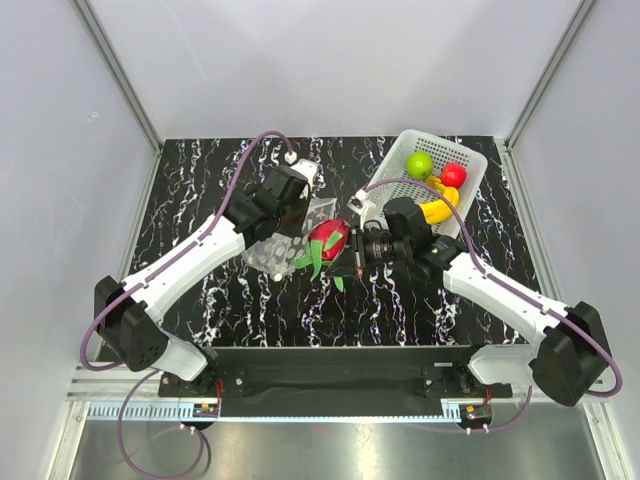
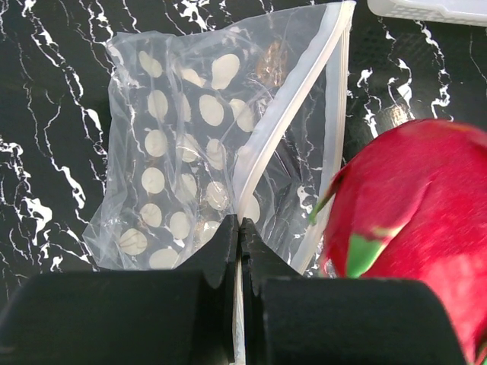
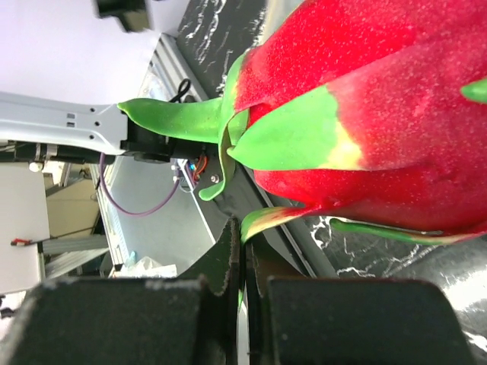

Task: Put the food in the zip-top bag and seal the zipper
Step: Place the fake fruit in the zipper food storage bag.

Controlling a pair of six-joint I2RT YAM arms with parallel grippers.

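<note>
The zip-top bag [image 2: 183, 152], clear with white dots, lies crinkled on the black marbled table, its mouth lifted. My left gripper [image 2: 241, 228] is shut on the white zipper [image 2: 285, 114] strip at the mouth edge. From above, the bag [image 1: 272, 252] sits under my left gripper [image 1: 300, 218]. Right beside the mouth hangs the red green-topped fruit [image 1: 328, 240], big in the right wrist view [image 3: 380, 114]. My right gripper [image 3: 245, 232] is shut on one of its thin green leaves [image 3: 268, 217]. The green fruit [image 1: 420, 165], red round fruit [image 1: 454, 175] and banana bunch [image 1: 438, 208] lie in the basket.
A white perforated basket [image 1: 440, 138] stands at the back right of the table, its corner showing in the left wrist view [image 2: 426, 7]. Grey walls close in the table on three sides. Both arm bases sit on the rail at the near edge.
</note>
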